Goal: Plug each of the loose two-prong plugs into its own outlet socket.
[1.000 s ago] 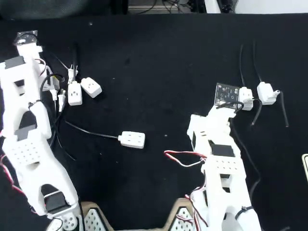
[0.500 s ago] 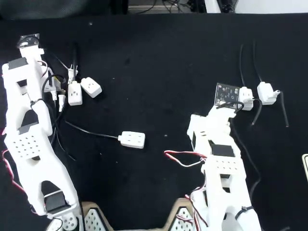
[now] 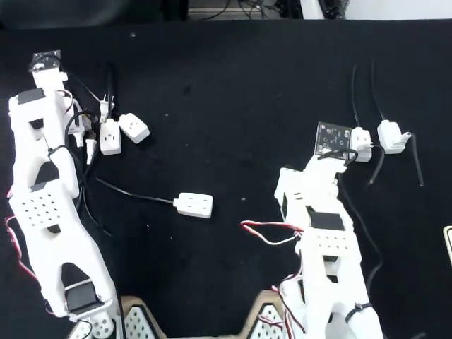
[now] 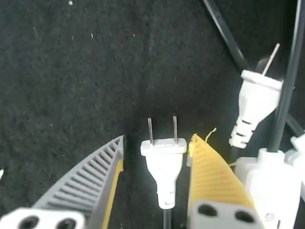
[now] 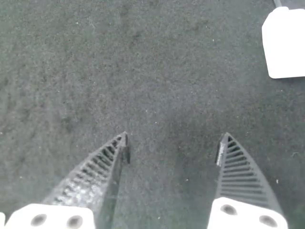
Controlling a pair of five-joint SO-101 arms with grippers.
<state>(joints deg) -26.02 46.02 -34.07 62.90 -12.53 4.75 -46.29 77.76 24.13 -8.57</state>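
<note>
Straddling plug: left gripper, jaws parted either side of a two-prong plug, with a gap on one side.
left arm: stretched up the left edge of the high view, its tip by two outlet sockets at upper left.
right gripper: jaws wide apart over black cloth.
third socket: centre-left of the high view.

Left arm stretched far forward, left gripper with jaws apart. Right arm less extended, right gripper jaws spread wide, pointing down.
</note>
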